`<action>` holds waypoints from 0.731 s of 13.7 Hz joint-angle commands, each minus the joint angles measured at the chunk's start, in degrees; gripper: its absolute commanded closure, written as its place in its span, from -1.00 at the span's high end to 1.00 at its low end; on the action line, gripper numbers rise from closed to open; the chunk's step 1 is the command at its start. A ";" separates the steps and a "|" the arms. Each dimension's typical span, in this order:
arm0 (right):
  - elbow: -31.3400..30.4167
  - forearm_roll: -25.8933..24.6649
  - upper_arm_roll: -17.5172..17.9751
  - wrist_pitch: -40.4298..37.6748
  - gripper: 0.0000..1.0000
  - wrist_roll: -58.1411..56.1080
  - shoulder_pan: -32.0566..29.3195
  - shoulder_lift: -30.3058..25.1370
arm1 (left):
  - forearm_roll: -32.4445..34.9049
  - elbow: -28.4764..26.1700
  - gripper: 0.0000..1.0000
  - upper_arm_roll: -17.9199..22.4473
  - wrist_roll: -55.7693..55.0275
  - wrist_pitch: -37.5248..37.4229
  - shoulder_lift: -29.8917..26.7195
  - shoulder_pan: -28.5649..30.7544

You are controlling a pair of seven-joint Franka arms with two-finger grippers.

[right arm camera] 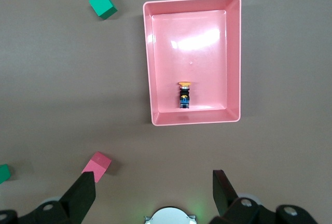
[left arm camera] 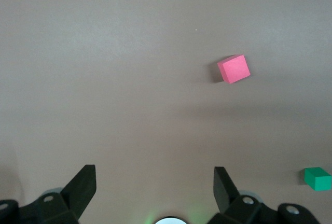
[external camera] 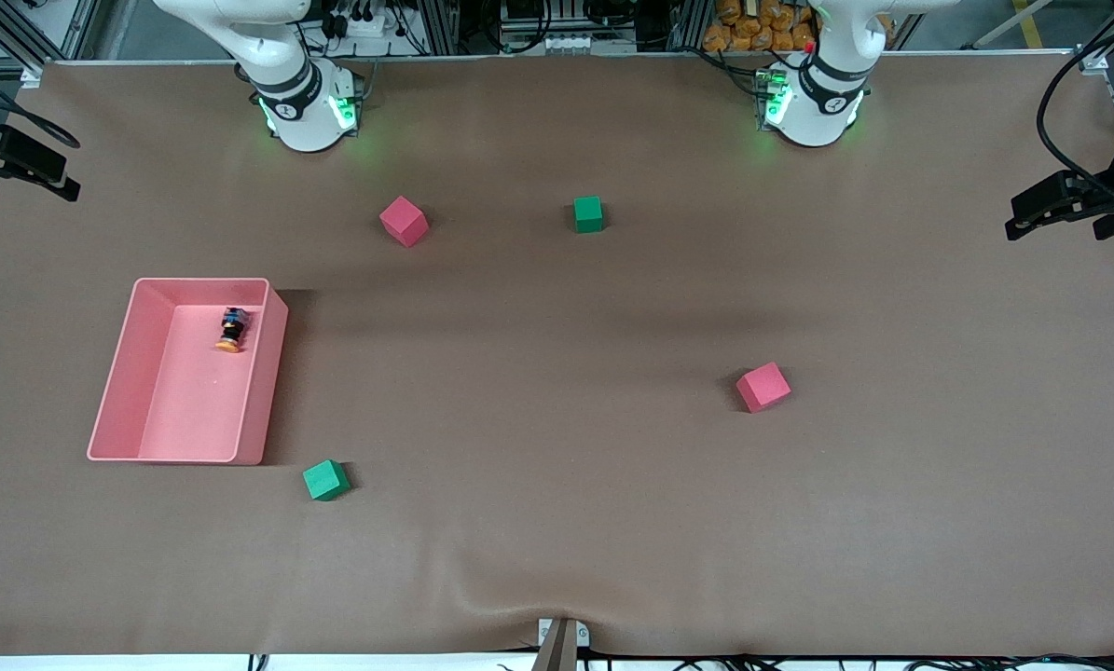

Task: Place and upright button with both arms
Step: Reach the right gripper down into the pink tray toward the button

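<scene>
Orange-capped and black-and-blue in body, the one button (external camera: 231, 330) lies on its side inside a single pink tray (external camera: 118, 373), close to the tray wall nearest the robot bases and toward the corner that faces the table's middle. Its cap points toward the front camera. The tray sits on the brown table (external camera: 557, 522) at the right arm's end.

Four foam cubes are scattered on the table, two pink and two green. One pink cube (external camera: 403, 221) and one green cube (external camera: 588, 213) lie near the bases. A second pink cube (external camera: 763, 387) lies toward the left arm's end. A second green cube (external camera: 325, 480) sits just beside the tray's corner nearest the front camera.

Two white arms are in the room, and both wait, raised high.

The right gripper (right arm camera: 154, 193) hangs over the table with its jaws released and wide apart, holding nothing. The tray and button are well ahead of its fingertips, and a pink cube is just off one finger (right arm camera: 83, 193).

The left gripper (left arm camera: 154, 187) also hangs over bare table, jaws spread and empty. A pink cube is well ahead of its fingertips, and a green cube is off to one side.
</scene>
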 commanded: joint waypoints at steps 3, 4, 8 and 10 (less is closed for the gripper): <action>-0.04 -0.87 0.00 0.36 1.00 -0.66 0.28 0.01 | -0.23 0.88 1.00 -0.16 1.15 -0.55 0.41 0.35; -0.04 -0.87 0.00 0.36 1.00 -0.57 0.28 0.10 | -0.23 0.96 1.00 -0.16 1.15 -0.55 0.41 0.43; -0.83 -0.96 0.00 0.10 1.00 -0.66 0.02 1.58 | -0.32 0.96 1.00 -0.07 1.15 -0.55 0.50 0.43; -2.50 -2.62 0.00 0.71 1.00 -0.49 0.11 3.08 | -0.23 0.96 1.00 -0.07 1.15 -0.55 0.41 0.43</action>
